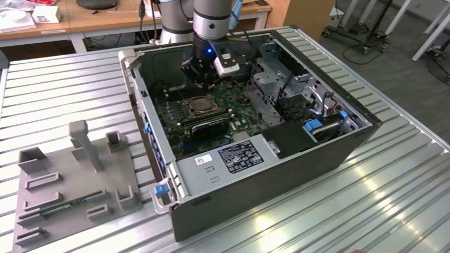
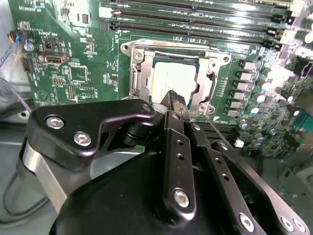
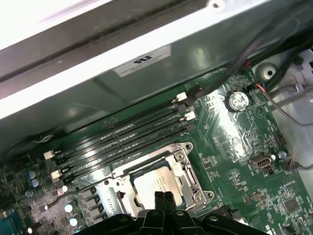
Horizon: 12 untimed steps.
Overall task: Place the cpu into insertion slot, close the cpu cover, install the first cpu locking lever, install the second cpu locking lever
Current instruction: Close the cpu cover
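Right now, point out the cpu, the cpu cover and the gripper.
cpu (image 2: 171, 81), second wrist view, middle of its silvery face.
cpu cover (image 2: 139, 78), second wrist view, one side bar of the frame.
gripper (image 3: 164, 197), first wrist view, between its closed fingertips.

No text legible; print on power supply label (image 1: 235, 156) and chassis wall sticker (image 3: 143, 60) too small to read.

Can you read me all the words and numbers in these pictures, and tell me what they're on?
Nothing here can be read.
On the box sticker: print too small to read.
On the case-wall sticker: too small to read.
On the motherboard: markings too small.
On the cpu: faint marks, unreadable.
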Each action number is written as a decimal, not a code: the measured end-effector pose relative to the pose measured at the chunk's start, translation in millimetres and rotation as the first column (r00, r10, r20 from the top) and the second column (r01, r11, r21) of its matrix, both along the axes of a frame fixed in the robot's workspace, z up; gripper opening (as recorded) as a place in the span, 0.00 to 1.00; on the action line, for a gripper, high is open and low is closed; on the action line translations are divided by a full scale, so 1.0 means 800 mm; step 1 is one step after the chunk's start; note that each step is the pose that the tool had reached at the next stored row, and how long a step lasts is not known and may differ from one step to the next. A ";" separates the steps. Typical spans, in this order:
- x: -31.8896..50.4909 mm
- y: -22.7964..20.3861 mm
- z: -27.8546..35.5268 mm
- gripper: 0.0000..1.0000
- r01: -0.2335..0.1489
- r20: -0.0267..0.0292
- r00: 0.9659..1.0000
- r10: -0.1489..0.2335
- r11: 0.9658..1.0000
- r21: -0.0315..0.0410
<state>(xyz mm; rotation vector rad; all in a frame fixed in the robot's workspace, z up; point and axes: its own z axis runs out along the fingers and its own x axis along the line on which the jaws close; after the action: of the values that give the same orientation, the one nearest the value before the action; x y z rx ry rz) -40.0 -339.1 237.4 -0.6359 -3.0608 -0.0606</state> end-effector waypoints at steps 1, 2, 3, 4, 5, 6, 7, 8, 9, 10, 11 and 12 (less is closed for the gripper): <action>0.000 0.0000 0.0000 0.11 -0.013 0.000 1.000 0.013 1.000 0.000; 0.000 0.0000 0.0000 0.11 -0.023 0.000 1.000 0.023 1.000 0.000; 0.000 0.0000 0.0000 0.11 -0.026 0.000 1.000 0.026 1.000 0.000; 0.000 0.0000 0.0000 0.11 -0.026 0.000 1.000 0.026 1.000 0.000; 0.000 0.0000 0.0000 0.11 -0.026 0.000 1.000 0.026 1.000 0.000; 0.000 0.0000 0.0000 0.11 -0.026 0.000 1.000 0.026 1.000 0.000; 0.000 0.0000 0.0000 0.11 -0.026 0.000 1.000 0.026 1.000 0.000; 0.000 0.0000 0.0000 0.11 -0.026 0.000 1.000 0.026 1.000 0.000; 0.000 0.0000 -0.0001 0.11 -0.026 0.000 1.000 0.026 1.000 0.000; 0.000 0.0000 0.0000 0.11 -0.026 0.000 1.000 0.026 1.000 0.000; 0.000 0.0000 0.0000 0.11 -0.026 0.000 1.000 0.026 1.000 0.000; 0.000 0.0000 0.0000 0.11 -0.026 0.000 1.000 0.026 1.000 0.000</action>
<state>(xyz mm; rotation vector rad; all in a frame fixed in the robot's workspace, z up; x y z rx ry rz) -40.0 -339.1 237.4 -0.5954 -3.0684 -0.0604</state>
